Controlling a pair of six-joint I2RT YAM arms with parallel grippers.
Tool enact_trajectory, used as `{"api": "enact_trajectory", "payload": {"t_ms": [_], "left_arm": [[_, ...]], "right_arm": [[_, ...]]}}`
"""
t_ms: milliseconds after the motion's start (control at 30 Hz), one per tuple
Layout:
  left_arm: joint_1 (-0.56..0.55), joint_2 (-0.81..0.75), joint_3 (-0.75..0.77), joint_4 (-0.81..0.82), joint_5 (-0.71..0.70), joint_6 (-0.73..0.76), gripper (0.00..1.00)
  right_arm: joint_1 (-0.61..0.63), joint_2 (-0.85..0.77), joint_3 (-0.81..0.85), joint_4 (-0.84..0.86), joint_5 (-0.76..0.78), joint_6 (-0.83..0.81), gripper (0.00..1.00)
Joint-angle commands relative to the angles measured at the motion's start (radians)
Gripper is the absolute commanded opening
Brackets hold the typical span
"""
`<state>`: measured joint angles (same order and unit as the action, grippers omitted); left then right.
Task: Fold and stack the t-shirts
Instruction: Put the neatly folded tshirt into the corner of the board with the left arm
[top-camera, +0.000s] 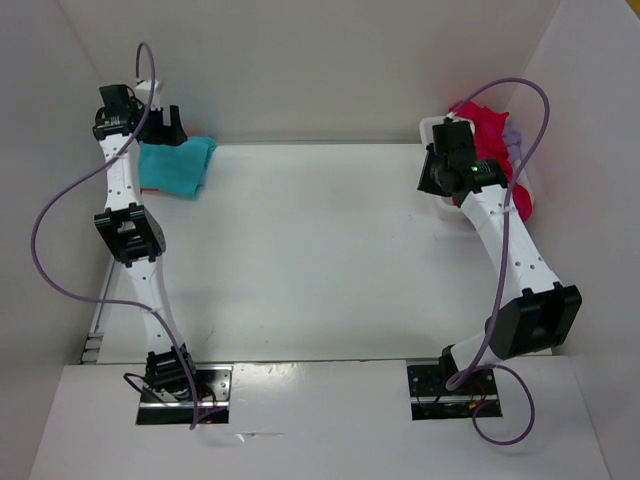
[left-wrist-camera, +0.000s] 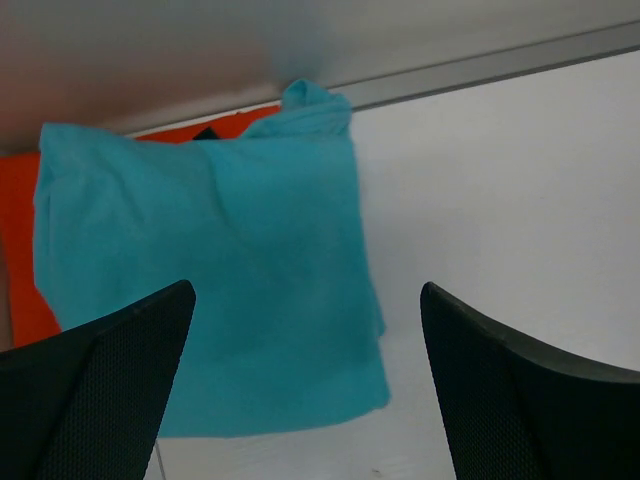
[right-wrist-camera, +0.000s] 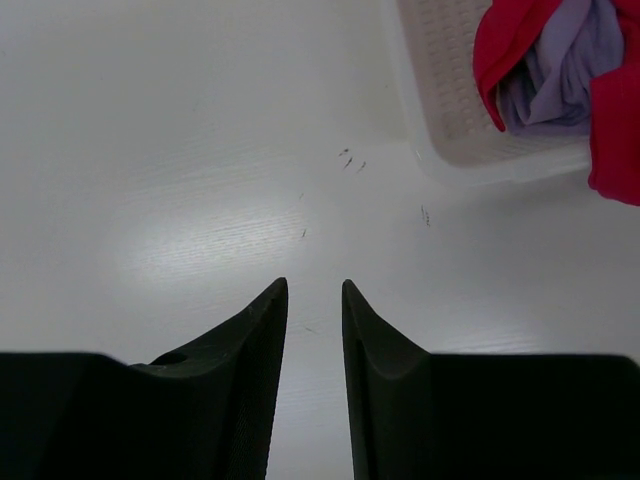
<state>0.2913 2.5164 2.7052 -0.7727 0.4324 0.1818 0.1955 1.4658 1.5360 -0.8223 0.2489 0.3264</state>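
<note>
A folded turquoise t-shirt (top-camera: 176, 166) (left-wrist-camera: 210, 290) lies at the table's far left corner, on top of an orange t-shirt (left-wrist-camera: 20, 250) that shows at its left and top edges. My left gripper (top-camera: 160, 125) (left-wrist-camera: 307, 288) hovers over this pile, open wide and holding nothing. A magenta-red t-shirt (top-camera: 490, 130) (right-wrist-camera: 610, 120) and a lavender t-shirt (right-wrist-camera: 565, 70) sit crumpled in the white mesh basket (right-wrist-camera: 440, 90) at the far right. My right gripper (top-camera: 440, 172) (right-wrist-camera: 314, 285) hangs over bare table left of the basket, its jaws a narrow gap apart with nothing between them.
White walls (top-camera: 330, 70) enclose the table at the back and on both sides. The basket (top-camera: 432, 125) stands against the right wall. Purple cables (top-camera: 60, 215) loop beside both arms. A grey strip (left-wrist-camera: 500, 65) runs along the foot of the back wall.
</note>
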Motion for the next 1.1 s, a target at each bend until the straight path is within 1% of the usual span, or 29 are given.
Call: {"api": "enact_trajectory", "payload": {"t_ms": [0,33,200,267,300,400,600,700,767,800,900,967,1000,1033,1067], "left_arm": [[-0.003,0.073,0.132,0.035,0.031,-0.050,1.00],[-0.003,0.128,0.171,0.035,0.045,-0.050,1.00],[0.018,0.261,0.287,0.056,0.022,-0.073,1.00],[0.032,0.312,0.306,0.066,0.012,-0.073,1.00],[0.057,0.341,0.317,0.076,-0.010,-0.085,1.00],[0.094,0.387,0.327,0.098,-0.021,-0.085,1.00],[0.126,0.435,0.327,0.089,-0.058,-0.076,1.00],[0.135,0.435,0.327,0.078,-0.067,-0.076,1.00],[0.144,0.417,0.337,0.067,-0.043,-0.088,1.00],[0.144,0.397,0.337,0.058,-0.043,-0.088,1.00],[0.144,0.348,0.346,0.040,0.015,-0.099,1.00],[0.144,0.297,0.355,0.029,0.054,-0.099,1.00],[0.134,0.279,0.355,0.018,0.064,-0.099,1.00],[0.120,0.238,0.355,0.006,0.089,-0.099,1.00],[0.120,0.216,0.355,0.006,0.098,-0.099,1.00]], "right_arm": [[-0.004,-0.016,-0.005,-0.012,0.042,-0.024,0.33],[-0.004,-0.016,-0.005,-0.033,0.053,-0.024,0.33],[-0.004,0.007,0.004,-0.074,0.122,-0.033,0.33],[-0.004,0.033,0.016,-0.107,0.133,-0.033,0.33],[-0.004,0.033,0.041,-0.107,0.133,-0.024,0.33],[0.015,0.053,0.070,-0.138,0.156,-0.024,0.33],[0.033,0.097,0.127,-0.175,0.178,-0.015,0.34],[0.053,0.108,0.138,-0.184,0.187,-0.015,0.36],[0.076,0.108,0.138,-0.184,0.197,-0.015,0.37],[0.076,0.119,0.148,-0.184,0.208,-0.015,0.38],[0.076,0.128,0.161,-0.175,0.217,-0.015,0.41],[0.076,0.128,0.188,-0.175,0.251,-0.015,0.48],[0.076,0.137,0.200,-0.161,0.265,-0.004,0.55],[0.076,0.146,0.232,-0.152,0.295,-0.004,0.58],[0.058,0.156,0.255,-0.152,0.305,0.006,0.59]]}}
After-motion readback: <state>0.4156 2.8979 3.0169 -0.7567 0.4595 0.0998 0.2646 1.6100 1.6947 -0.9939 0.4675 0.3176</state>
